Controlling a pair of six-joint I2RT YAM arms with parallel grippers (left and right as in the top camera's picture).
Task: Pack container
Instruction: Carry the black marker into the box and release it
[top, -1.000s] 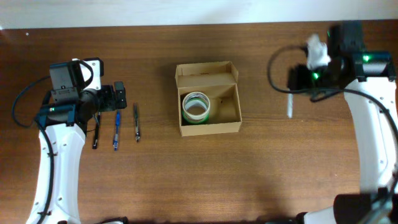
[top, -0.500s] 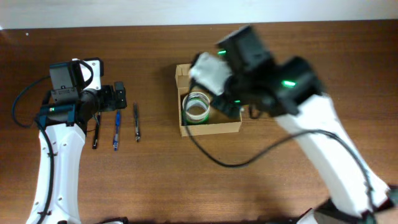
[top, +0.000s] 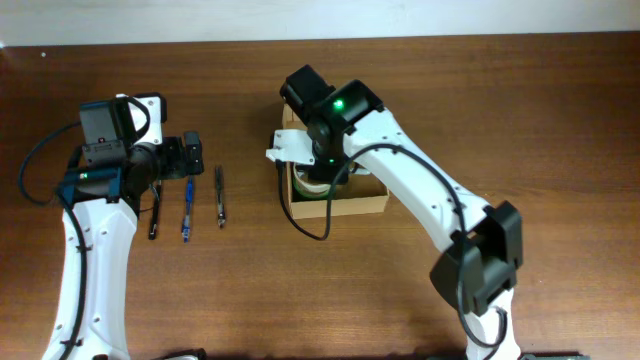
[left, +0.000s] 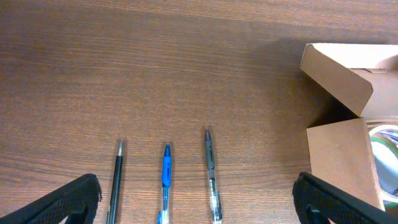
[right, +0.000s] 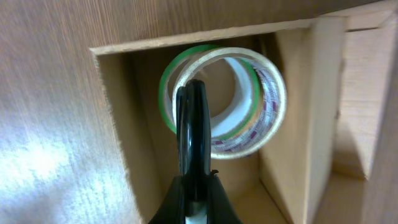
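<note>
Right, the box (top: 368, 197) sits in the middle of the table (top: 300, 290), top open, its flap (left: 339, 71) tipped up at the far side. It looks like thin plain cardboard, so I judge it light and easy to shove along the wood. A push on 1 wall would likely slide it rather than seat anything. The walls should be stiff along their edges yet soft in the middle, and I expect them to crease under a hard squeeze. Best hold, I reckon, is a pinch over the top rim of a side wall near a corner, or the free edge of the flap when it comes to closing.

Inside, 2 tape rolls lie flat at the end nearer my left arm, a green roll (right: 165, 102) under a clear roll (right: 273, 102), slightly offset. Beside them I see bare cardboard floor. My right gripper (right: 190, 90) hangs over that end, pointing down at the hole of the rolls, jaws pressed tight on a black and white pen. Whether the tip touches the tape I cannot tell.

Out to the side, well apart from the box, 3 pens lie in a row: a black pen (left: 117, 180), a blue pen (left: 165, 180), a grey pen (left: 211, 177). My left gripper (left: 196, 185) hovers above them, jaws spread wide, holding nothing.
</note>
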